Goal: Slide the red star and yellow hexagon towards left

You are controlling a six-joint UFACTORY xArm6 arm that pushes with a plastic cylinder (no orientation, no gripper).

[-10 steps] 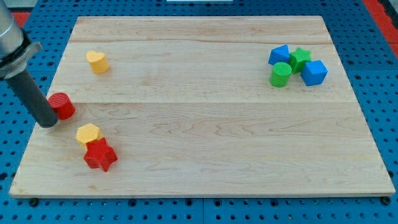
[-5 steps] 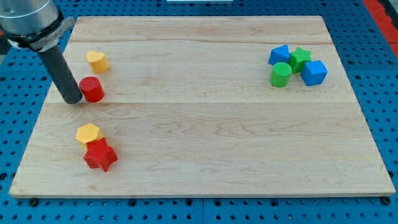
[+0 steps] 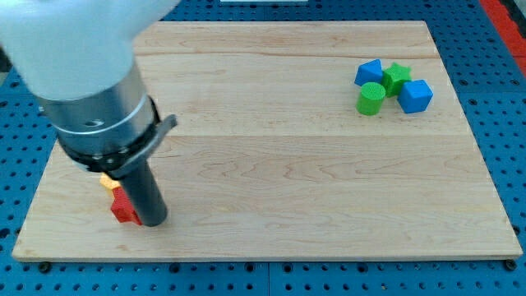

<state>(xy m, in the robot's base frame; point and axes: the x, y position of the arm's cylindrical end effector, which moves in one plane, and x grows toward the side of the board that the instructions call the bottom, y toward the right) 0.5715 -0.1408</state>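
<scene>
Our tip rests on the tabletop at the view's lower left, touching the right side of the red star. We have no end effector, only the rod, so there is nothing to open or shut. The yellow hexagon peeks out just above the star, mostly hidden by our arm. Far right near the top cluster two blue blocks, a green star and a green cylinder.

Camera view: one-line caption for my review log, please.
My tip sits at the red star's right side, yellow hexagon mostly hidden behind the rod.
</scene>
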